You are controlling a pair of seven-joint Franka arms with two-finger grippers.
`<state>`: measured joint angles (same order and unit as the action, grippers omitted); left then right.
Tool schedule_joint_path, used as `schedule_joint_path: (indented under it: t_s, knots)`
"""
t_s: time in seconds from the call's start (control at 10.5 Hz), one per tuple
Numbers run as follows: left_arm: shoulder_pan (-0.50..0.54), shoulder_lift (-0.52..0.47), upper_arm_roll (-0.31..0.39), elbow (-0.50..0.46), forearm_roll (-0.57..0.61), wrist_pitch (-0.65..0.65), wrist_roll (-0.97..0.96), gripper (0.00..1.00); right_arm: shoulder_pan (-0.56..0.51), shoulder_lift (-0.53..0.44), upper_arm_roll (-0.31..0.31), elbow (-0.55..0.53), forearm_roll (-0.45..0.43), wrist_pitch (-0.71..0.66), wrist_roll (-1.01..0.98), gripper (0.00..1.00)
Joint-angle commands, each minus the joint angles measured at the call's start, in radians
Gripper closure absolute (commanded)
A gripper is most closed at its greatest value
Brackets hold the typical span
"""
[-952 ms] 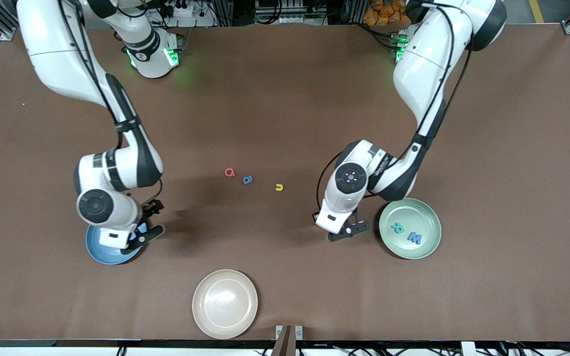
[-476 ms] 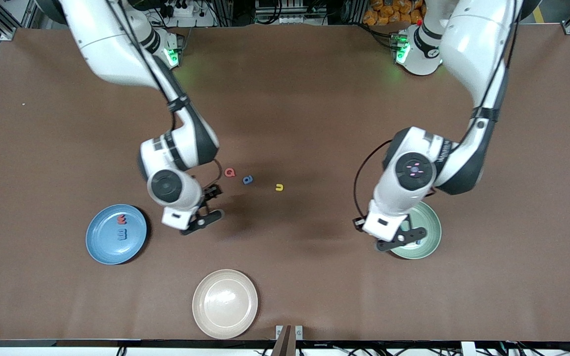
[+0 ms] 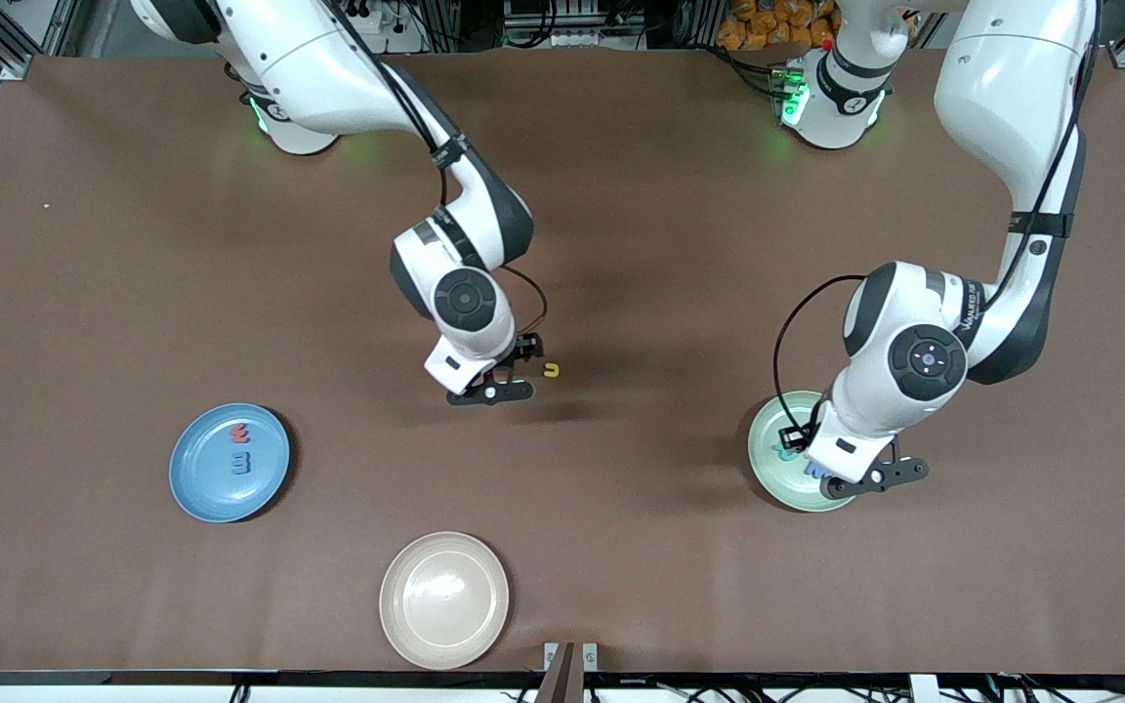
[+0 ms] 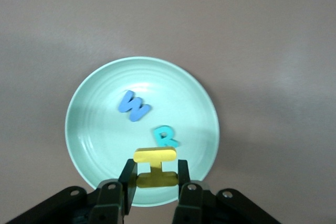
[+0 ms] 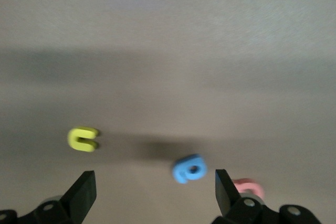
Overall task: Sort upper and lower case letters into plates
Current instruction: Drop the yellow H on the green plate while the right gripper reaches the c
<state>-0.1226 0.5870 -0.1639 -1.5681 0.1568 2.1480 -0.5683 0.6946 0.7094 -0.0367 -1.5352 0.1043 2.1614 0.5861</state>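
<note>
The round pale mint green matte plate (image 4: 79,145) is taken as landmark; a blue foam W (image 4: 134,106) and a teal foam R (image 4: 166,136) lie in it. Above its rim, a yellow foam H (image 4: 154,167) is pinched at the ends of its long bars by the nearly closed left gripper (image 3: 865,475). Well apart from the plate, over the table's middle, the right gripper (image 5: 152,195) is spread wide and empty above a blue foam a (image 5: 189,168), flanked by a yellow foam u (image 5: 82,139) and a partly hidden red foam letter (image 5: 247,187). The letters are judged light, soft and compressible; edge-to-edge gripping is advised.

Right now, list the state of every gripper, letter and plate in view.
left gripper: shut on yellow H, over mint green plate
right gripper: open, over blue a
blue W, teal R: flat in mint green plate
yellow u: on table
blue plate: holds two letters
beige plate: empty
</note>
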Motion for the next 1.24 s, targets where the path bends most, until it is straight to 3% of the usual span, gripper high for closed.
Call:
schedule_joint_path:
  t_s: [0.0,0.1,0.29,1.05,1.14]
  knots:
    - [0.018,-0.004,-0.013,-0.030,0.020,0.007,0.008,0.31,0.048,0.061,-0.009,0.053,0.026,0.081,0.139,0.00]
    - [0.020,-0.007,-0.011,-0.030,0.021,0.006,0.016,0.00,0.062,0.085,-0.009,0.084,0.026,0.086,0.171,0.00]
    - [0.032,-0.032,-0.011,-0.024,0.021,0.004,0.031,0.00,0.071,0.142,-0.009,0.159,0.025,0.087,0.189,0.00]
    - [0.081,-0.269,-0.017,-0.004,0.007,-0.224,0.107,0.00,0.077,0.186,-0.009,0.161,0.037,0.101,0.198,0.00]
    - [0.080,-0.289,-0.020,0.012,0.004,-0.282,0.107,0.00,0.080,0.186,-0.009,0.161,0.040,0.103,0.198,0.48]
